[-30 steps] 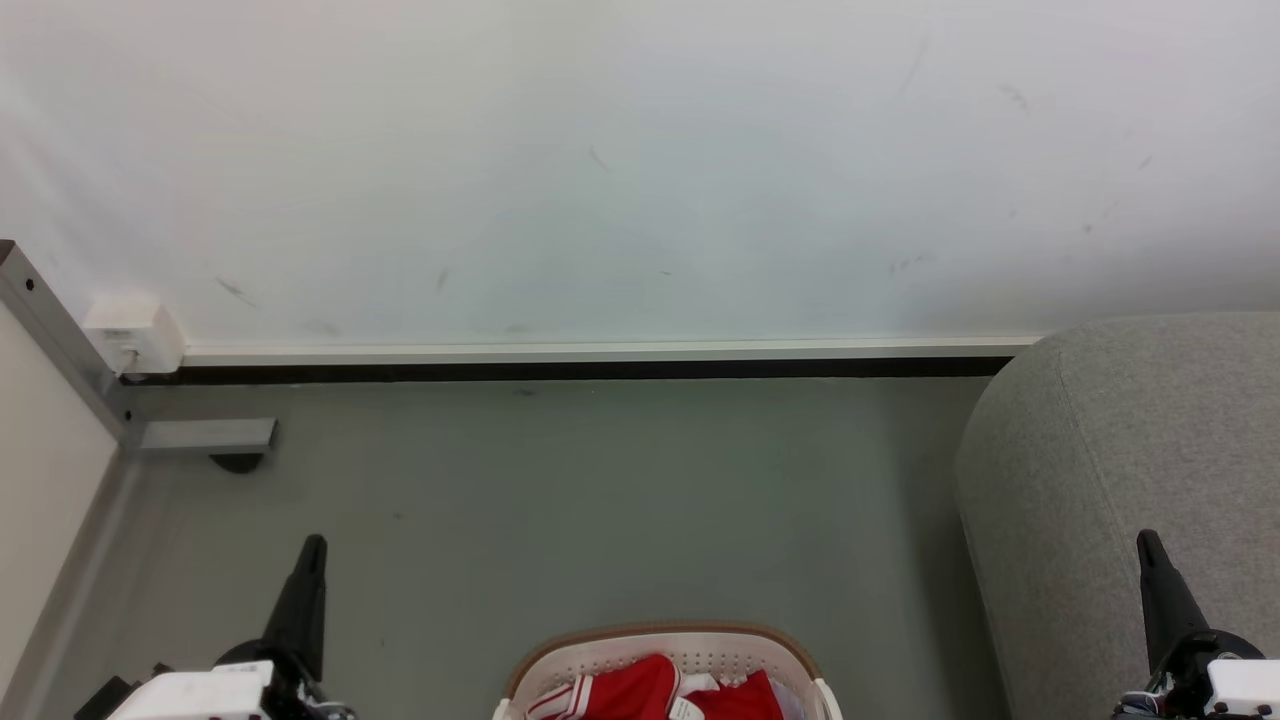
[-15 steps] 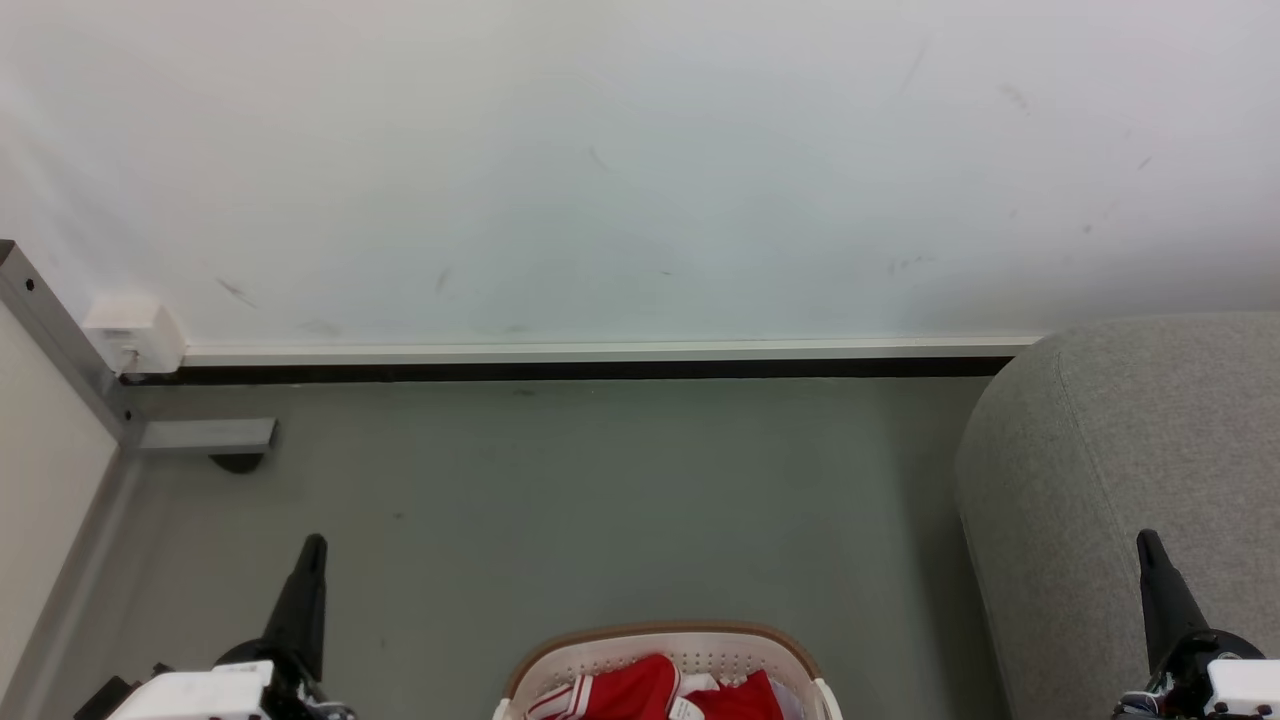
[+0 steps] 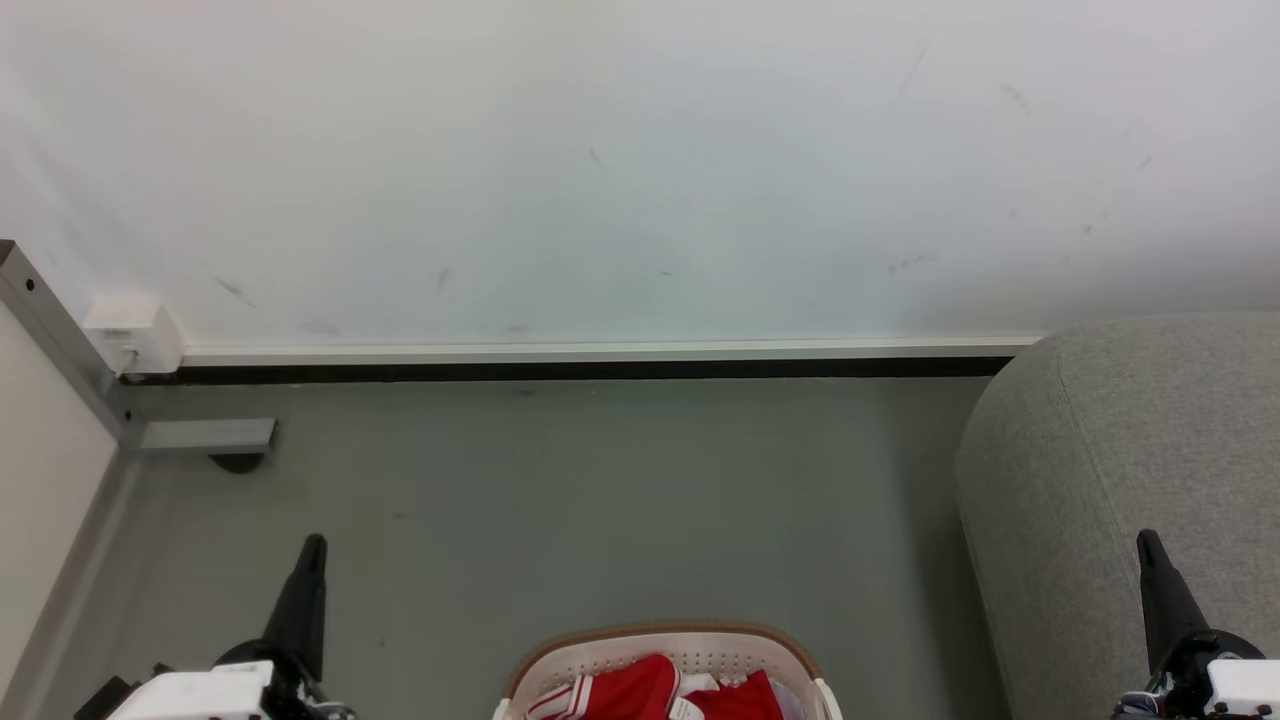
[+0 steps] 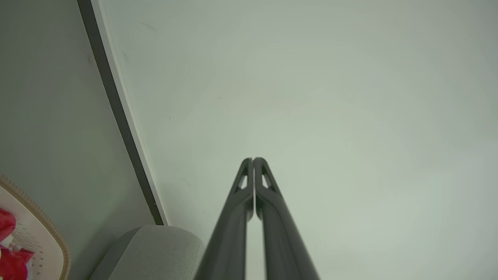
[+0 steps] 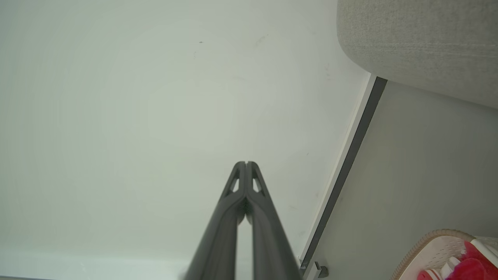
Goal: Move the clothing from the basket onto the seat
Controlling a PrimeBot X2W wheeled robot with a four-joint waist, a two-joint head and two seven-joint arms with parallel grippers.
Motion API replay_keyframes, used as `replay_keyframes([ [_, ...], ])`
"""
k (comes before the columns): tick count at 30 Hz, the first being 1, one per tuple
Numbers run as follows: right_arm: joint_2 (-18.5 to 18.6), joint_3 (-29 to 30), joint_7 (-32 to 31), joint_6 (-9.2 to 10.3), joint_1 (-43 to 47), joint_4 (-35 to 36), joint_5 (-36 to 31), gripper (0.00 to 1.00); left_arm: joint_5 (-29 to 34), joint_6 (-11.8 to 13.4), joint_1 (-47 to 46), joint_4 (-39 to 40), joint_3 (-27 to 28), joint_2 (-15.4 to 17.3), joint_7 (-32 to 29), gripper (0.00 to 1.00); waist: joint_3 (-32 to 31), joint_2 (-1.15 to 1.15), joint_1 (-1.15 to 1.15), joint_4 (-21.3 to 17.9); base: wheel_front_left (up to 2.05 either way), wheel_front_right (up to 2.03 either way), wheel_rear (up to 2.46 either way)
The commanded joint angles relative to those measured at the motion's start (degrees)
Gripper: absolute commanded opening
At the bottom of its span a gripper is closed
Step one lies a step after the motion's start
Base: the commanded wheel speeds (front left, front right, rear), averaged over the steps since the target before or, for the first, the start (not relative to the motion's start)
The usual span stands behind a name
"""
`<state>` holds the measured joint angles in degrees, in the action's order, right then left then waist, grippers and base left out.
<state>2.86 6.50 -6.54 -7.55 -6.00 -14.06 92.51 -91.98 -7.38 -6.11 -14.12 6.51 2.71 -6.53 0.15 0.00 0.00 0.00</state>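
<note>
Clothing lies in basket, seemingly midway between both fingers.

Bright, even, diffuse light washes the white wall. Soft shade lies on the floor beside the seat at four o'clock. Wrist views bow the skirting at the edges.
</note>
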Motion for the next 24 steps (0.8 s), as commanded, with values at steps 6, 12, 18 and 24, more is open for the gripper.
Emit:
replay_keyframes([
  [6, 0.0, 0.2, -0.1, 0.17, -0.8, -0.1, -0.4, 0.00, -0.8, -0.3, -0.6, 0.1, 0.1, 0.5, -0.1, 0.00, 0.0, 0.00, 0.00, 0.0, 0.00, 0.00, 0.00],
  [12, 0.0, 0.2, -0.1, 0.17, -0.8, -0.1, -0.4, 0.00, -0.8, -0.3, -0.6, 0.1, 0.1, 0.5, -0.1, 0.00, 0.0, 0.00, 0.00, 0.0, 0.00, 0.00, 0.00],
  [18, 0.0, 0.2, -0.1, 0.17, -0.8, -0.1, -0.4, 0.00, -0.8, -0.3, -0.6, 0.1, 0.1, 0.5, -0.1, 0.00, 0.0, 0.00, 0.00, 0.0, 0.00, 0.00, 0.00],
  [24, 0.0, 0.2, -0.1, 0.17, -0.8, -0.1, -0.4, 0.00, -0.8, -0.3, -0.6, 0.1, 0.1, 0.5, -0.1, 0.00, 0.0, 0.00, 0.00, 0.0, 0.00, 0.00, 0.00],
])
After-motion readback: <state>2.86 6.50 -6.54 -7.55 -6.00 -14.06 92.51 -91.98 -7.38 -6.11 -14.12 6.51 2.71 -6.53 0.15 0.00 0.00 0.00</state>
